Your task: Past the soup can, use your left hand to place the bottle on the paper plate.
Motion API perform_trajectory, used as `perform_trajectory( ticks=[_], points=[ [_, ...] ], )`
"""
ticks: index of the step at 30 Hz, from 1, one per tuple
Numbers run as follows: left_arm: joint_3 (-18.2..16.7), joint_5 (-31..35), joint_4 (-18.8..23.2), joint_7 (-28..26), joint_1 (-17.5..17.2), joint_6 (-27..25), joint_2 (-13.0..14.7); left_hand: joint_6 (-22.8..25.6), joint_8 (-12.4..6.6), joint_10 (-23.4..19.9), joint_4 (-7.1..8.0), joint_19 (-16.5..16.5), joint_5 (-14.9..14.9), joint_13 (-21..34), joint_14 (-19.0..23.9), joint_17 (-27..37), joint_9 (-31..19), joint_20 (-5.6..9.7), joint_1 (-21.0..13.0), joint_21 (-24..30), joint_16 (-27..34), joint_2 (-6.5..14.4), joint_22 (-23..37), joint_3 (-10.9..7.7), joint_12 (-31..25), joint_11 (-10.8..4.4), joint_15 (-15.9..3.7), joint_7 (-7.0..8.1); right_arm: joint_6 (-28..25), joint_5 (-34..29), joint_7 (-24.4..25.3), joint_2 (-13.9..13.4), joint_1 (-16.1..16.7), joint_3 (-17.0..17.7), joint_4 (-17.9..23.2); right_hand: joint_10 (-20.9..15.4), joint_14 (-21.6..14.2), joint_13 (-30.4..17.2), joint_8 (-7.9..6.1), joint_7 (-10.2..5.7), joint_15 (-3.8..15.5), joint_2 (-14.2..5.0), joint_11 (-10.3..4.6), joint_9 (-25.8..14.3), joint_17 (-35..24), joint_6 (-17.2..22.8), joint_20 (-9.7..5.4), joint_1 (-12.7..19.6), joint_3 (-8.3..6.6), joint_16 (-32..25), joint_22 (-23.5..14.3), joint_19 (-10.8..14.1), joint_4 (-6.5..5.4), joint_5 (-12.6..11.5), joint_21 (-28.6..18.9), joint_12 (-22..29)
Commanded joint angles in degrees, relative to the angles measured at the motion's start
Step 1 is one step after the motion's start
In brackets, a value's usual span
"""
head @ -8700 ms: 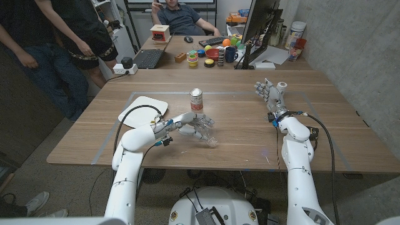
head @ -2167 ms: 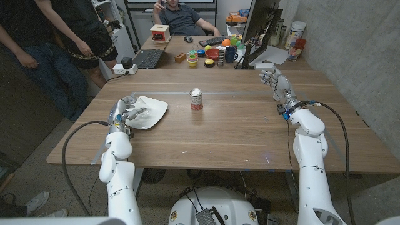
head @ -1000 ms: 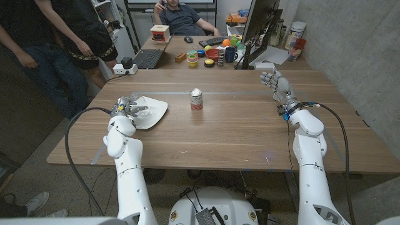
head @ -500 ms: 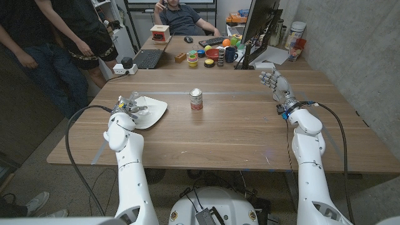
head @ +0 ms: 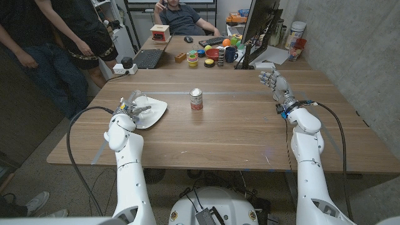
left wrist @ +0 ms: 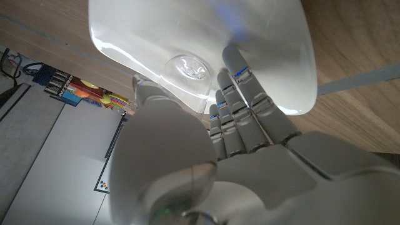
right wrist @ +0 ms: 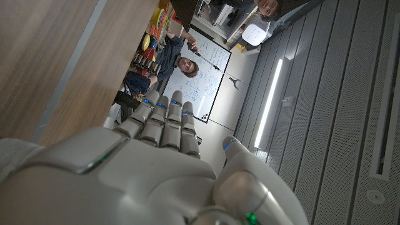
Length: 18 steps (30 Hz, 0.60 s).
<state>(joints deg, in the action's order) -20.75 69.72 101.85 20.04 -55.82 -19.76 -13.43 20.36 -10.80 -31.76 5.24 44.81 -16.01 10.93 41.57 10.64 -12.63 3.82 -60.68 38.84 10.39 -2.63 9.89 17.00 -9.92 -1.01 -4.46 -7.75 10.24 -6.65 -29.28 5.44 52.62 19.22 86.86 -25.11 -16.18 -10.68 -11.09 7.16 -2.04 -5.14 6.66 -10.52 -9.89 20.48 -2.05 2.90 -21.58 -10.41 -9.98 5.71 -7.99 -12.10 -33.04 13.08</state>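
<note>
While the left hand grips it, the bottle hangs over the paper plate.

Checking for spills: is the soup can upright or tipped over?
Upright. In the head view the soup can stands on its base on the table, top facing up, apart from the paper plate.

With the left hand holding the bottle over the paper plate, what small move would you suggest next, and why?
Probably lower it a little and then let go. The left hand holds the clear bottle right above the paper plate, past the soup can, and whether the bottle rests on the plate yet cannot be told.
</note>
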Motion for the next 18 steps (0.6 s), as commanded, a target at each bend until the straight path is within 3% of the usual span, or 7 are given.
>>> perform_trajectory(
  ticks=[1, 4, 18],
  points=[
    [0.24, -0.84, -0.14, -1.6, -0.11, 0.81, 0.36, -3.54, 0.06, 3.58, 0.39, -2.27, -0.98, 0.23, -3.83, 0.12, -0.12, -1.41, 1.65, -1.68, -0.18, -1.82, 0.03, 1.41, 0.07, 1.86, -2.77, -1.6, 0.1, -0.69, 0.37, -0.04, -0.8, 0.02, -1.2, -0.22, -0.53, -0.17, -0.19, -0.04, -0.19, -0.2, -0.17, -0.28, 0.03, 0.63, -1.46, -0.44, 0.25, -0.15, -0.2, 0.35, 0.07, -0.52, 0.2, -0.06],
    [0.26, -1.08, 0.0, -1.52, -0.19, 1.03, 0.44, -4.32, 0.0, 4.98, 0.56, -3.31, -1.29, 0.25, -5.3, 0.11, -0.11, -2.09, 2.23, -2.44, -0.22, -2.46, 0.03, 1.72, 0.09, 2.78, -2.23, -2.03, 0.3, -0.49, 0.14, -0.08, -0.98, 0.11, -1.46, -0.25, -0.55, -0.18, -0.18, 0.0, -0.2, -0.19, -0.06, -0.28, 0.03, 0.61, -1.48, -0.46, 0.28, -0.15, -0.2, 0.36, 0.06, -0.53, 0.24, -0.06],
    [-0.35, -3.73, 1.39, -2.49, -0.73, 3.06, -0.24, -5.9, -0.28, 7.37, 1.46, -5.53, -2.09, 0.26, -8.31, 0.12, -0.03, -3.45, 5.04, -4.43, 0.01, -4.11, 0.06, 2.38, -0.25, 3.72, -0.43, -2.72, 0.35, -0.67, 0.03, -0.2, -1.39, 0.23, -1.75, -0.21, -0.58, -0.18, -0.15, 0.01, -0.2, -0.12, -0.05, -0.29, 0.01, 0.62, -1.52, -0.6, 0.46, -0.14, -0.21, 0.48, -0.03, -0.54, 0.45, -0.11]
  ],
)
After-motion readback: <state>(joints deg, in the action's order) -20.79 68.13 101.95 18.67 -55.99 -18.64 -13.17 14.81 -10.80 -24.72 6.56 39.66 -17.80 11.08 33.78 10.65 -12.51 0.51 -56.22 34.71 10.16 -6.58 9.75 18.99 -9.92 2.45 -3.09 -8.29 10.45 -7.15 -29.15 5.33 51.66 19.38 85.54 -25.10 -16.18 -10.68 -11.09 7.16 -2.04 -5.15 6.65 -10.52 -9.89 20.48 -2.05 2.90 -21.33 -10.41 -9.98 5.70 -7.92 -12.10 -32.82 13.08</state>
